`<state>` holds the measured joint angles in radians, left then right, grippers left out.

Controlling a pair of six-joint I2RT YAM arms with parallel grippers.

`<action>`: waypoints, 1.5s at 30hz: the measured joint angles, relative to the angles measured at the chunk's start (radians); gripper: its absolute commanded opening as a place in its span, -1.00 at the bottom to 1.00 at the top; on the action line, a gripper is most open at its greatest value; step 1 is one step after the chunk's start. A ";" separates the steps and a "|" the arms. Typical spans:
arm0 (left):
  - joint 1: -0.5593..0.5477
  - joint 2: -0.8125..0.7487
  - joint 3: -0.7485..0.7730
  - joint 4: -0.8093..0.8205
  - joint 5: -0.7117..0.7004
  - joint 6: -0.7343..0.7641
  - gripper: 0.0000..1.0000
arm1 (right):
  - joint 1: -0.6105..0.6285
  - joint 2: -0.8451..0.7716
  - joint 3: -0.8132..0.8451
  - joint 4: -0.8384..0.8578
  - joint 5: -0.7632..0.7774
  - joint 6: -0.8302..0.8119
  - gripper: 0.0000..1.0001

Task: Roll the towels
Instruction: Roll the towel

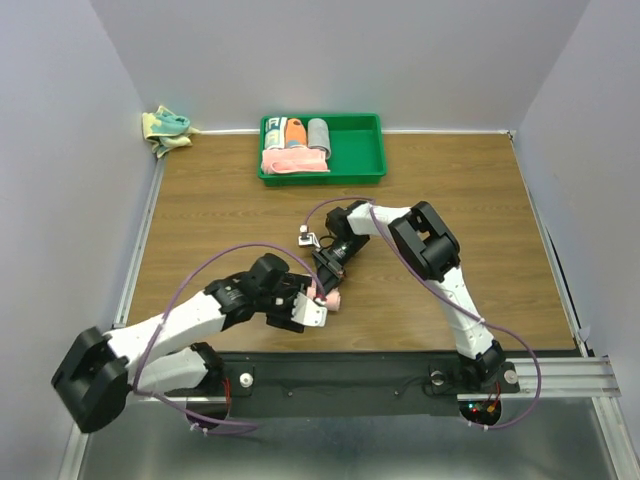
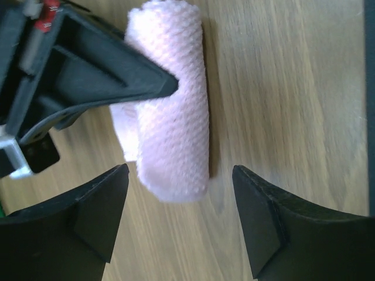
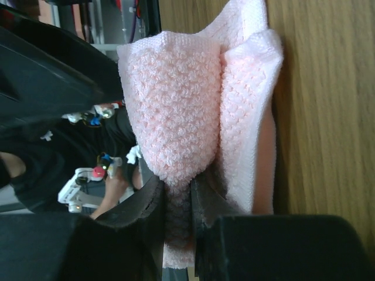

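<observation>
A pale peach-pink towel (image 1: 328, 297) lies rolled on the wooden table near the front edge. In the left wrist view it is a stubby roll (image 2: 173, 117). My right gripper (image 1: 322, 283) is shut on a fold of it (image 3: 176, 134); its dark fingers (image 3: 149, 202) pinch the cloth. My left gripper (image 1: 308, 312) is open, its fingers (image 2: 96, 205) standing either side of the roll's near end without touching it. The teal towel with pale yellow edges (image 1: 166, 129) lies crumpled at the far left corner.
A green tray (image 1: 365, 150) at the back holds several rolled towels: white-patterned, orange, grey, and a pink one in front. The black rail (image 1: 380, 375) runs along the near table edge. Grey walls close in both sides.
</observation>
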<state>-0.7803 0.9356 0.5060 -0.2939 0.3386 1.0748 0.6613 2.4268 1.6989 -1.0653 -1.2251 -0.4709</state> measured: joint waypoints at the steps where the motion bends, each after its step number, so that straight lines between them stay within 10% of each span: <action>1: -0.020 0.049 0.000 0.028 -0.021 -0.008 0.61 | -0.002 0.007 0.004 -0.010 -0.008 0.000 -0.98; 7: -0.085 0.241 0.004 0.154 -0.116 -0.044 0.33 | -0.008 0.028 0.010 -0.050 -0.026 -0.007 -0.97; 11: -0.091 0.323 0.023 0.205 -0.150 -0.056 -0.22 | -0.013 0.033 0.011 -0.064 -0.031 -0.013 -0.85; 17: -0.095 0.354 0.056 0.183 -0.145 -0.062 -0.66 | -0.033 0.032 0.015 -0.085 -0.024 -0.017 -0.07; 26: -0.063 0.419 0.166 0.030 -0.040 -0.092 -0.71 | -0.242 -0.175 0.043 -0.022 0.151 0.018 0.40; 34: 0.110 0.637 0.392 -0.170 0.188 -0.115 -0.70 | -0.337 -0.733 -0.272 0.215 0.330 0.084 0.41; 45: 0.291 1.041 0.789 -0.597 0.500 -0.024 -0.66 | -0.270 -0.985 -0.444 0.307 0.568 0.017 0.38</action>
<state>-0.4896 1.9762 1.2949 -0.8913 0.8383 1.0512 0.3908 1.4418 1.2549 -0.7586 -0.6571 -0.4541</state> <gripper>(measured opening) 0.407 0.693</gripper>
